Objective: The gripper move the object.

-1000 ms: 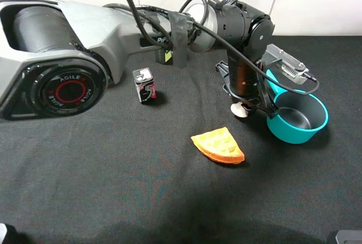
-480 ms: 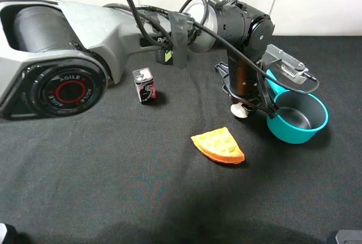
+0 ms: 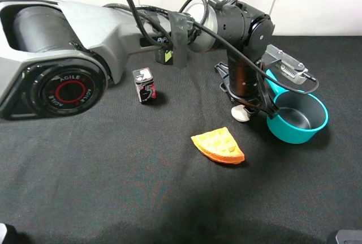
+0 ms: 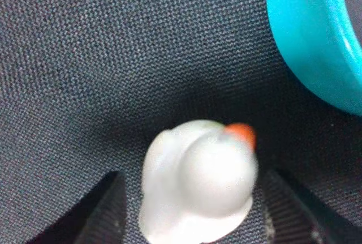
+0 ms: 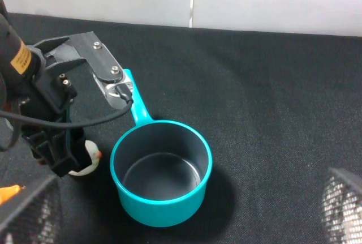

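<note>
Black woven cloth covers the table (image 3: 113,187), matte with a fine weave, so little slip is expected. The left gripper (image 3: 246,107) is down low over the white duck toy (image 4: 198,187), and its fingers (image 4: 104,210) are spread with one on each side of the toy. The toy sits on the cloth squarely between them. A gap shows on one side, while the other side is nearly touching, so this is no longer a pinch. The toy is smooth, glossy and rounded, probably hard plastic or rubber, with a tiny orange beak. Its long axis seems to run roughly across the closing line, beak pointing away from the wrist and toward the teal pot (image 3: 297,120). That pot sits just outside one finger, near but apart. Closing again should catch the toy's narrow width, but the round flanks could squirt out. A ridged, foam-like orange waffle wedge (image 3: 219,145) lies well clear of the fingers. The right gripper's fingers (image 5: 28,210) are spread wide, holding nothing and farther from the toy, so the left arm is the nearer one.
</note>
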Available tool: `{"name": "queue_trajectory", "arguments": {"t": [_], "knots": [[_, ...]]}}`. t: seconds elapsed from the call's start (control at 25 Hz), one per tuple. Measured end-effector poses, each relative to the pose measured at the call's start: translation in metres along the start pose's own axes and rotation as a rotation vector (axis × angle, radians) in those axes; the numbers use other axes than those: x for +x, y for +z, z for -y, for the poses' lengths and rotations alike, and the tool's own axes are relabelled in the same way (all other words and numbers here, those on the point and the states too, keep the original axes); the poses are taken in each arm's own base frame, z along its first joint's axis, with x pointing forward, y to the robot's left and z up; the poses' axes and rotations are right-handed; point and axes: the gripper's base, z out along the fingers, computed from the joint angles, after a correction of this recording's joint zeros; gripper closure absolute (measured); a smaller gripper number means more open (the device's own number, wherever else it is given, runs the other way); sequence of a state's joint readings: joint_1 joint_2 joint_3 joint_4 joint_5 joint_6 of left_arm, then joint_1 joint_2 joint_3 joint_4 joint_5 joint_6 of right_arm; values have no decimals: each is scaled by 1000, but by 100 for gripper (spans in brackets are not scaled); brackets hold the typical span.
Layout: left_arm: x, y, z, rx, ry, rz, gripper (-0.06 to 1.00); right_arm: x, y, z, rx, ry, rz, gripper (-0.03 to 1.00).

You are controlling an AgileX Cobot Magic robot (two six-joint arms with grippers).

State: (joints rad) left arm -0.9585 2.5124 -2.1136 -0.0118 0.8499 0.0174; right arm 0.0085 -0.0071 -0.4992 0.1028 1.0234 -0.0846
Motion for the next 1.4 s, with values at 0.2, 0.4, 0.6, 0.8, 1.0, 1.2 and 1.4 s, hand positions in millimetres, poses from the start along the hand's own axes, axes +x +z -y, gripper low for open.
{"name": "queue_trajectory", "arguments": {"t": [0.2,0.4,0.6,0.8,1.0,1.2,1.4], "knots": [[0,0,0,0,-8,0,28,0,0,0,0,0,0,27],[0,0,1,1,-16,0,19,0,0,0,0,0,0,27],[0,0,2,1,-22,-4,15,0,0,0,0,0,0,27],[3,-5,1,-9,-36,-44,15,0,0,0,0,0,0,27],[1,-27,-4,-70,-35,-99,15,0,0,0,0,0,0,27],[-7,-59,-7,-102,-36,-105,15,0,0,0,0,0,0,27],[-14,-103,-7,-102,-42,-29,15,0,0,0,0,0,0,27]]}}
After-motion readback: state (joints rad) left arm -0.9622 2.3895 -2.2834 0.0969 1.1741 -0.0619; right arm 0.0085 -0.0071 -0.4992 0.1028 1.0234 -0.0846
